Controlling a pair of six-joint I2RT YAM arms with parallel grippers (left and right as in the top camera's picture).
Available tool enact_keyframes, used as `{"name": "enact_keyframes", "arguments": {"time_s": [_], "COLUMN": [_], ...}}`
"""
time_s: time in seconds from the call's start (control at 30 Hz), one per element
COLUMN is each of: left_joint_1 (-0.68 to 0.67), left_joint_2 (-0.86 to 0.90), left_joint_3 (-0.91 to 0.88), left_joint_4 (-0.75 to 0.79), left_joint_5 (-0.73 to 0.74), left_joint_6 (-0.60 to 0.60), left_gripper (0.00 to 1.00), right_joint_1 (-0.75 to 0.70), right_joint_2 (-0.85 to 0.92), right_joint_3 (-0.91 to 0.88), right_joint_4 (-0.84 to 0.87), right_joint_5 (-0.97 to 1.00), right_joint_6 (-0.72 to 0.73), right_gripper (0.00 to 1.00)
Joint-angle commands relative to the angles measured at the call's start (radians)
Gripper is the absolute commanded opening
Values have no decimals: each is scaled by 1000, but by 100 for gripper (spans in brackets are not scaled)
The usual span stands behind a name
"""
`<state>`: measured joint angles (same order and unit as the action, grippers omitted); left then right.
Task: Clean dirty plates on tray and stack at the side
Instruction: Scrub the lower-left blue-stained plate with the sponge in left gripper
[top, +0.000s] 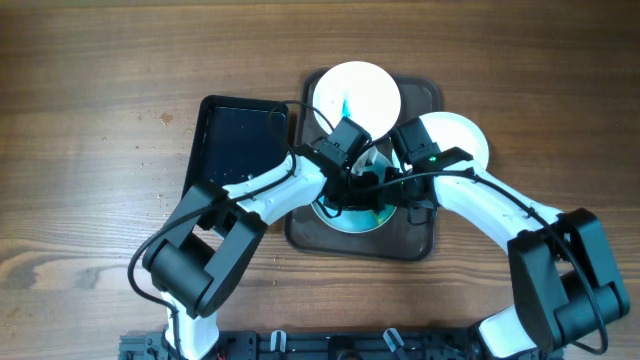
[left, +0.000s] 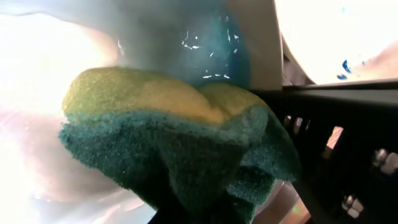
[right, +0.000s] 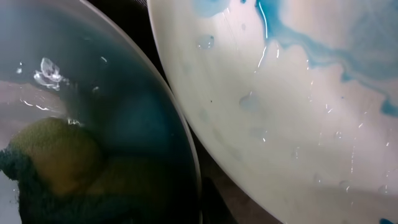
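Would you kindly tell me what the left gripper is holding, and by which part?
The left gripper holds a yellow-and-green sponge, pinched at its green scouring side, which bunches up near the camera. The contact itself is out of view.

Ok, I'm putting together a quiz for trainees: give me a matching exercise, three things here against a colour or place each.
Things:
1. sponge
2. black tray
3. far plate

Colour or place:
a. white with a blue smear
b. yellow over green
c. left of the brown tray

Pairs: 1-b, 2-c, 3-a
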<state>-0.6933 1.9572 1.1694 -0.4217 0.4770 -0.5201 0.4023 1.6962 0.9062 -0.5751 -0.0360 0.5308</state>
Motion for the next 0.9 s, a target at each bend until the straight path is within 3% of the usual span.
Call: {"name": "enact_keyframes", "arguments": {"time_s": [0.0, 0.13, 0.2, 0.37, 0.43, 0.53, 0.57, 0.7, 0.77, 0.87], "left_joint_1": [14, 95, 113, 113, 113, 113, 111, 111, 107, 69], "left_joint_2": [22, 21, 21, 21, 21, 21, 21, 21, 21, 21], "left_joint_3": [-7, -2, 12, 21, 24, 24, 24, 24, 24, 24], "left_joint_4": [14, -18, -101, -307, -411, -438, -435, -455, -461, -344], "left_joint_5": [-219, -570, -669, -695, -549, -70, 24, 220, 237, 197], "left_joint_6": [-42, -34, -34, -34, 17, 217, 237, 282, 282, 256], "left_gripper": [4, 4, 4, 4, 4, 4, 4, 4, 4, 4], "right_joint_1": [13, 13, 13, 13, 13, 13, 13, 13, 13, 13], "right_joint_2": [25, 25, 25, 25, 25, 25, 25, 25, 25, 25], "right_joint_3": [-14, -14, -14, -14, -14, -14, -14, -14, -14, -14], "right_joint_4": [-10, -11, -13, -13, -13, -13, -13, -13, -13, -13], "right_joint_5": [15, 15, 14, 15, 15, 15, 15, 15, 15, 15], "right_joint_6": [-6, -6, -6, -6, -6, -4, -4, 0, 13, 20], "right_gripper": [4, 4, 4, 4, 4, 4, 4, 4, 4, 4]}}
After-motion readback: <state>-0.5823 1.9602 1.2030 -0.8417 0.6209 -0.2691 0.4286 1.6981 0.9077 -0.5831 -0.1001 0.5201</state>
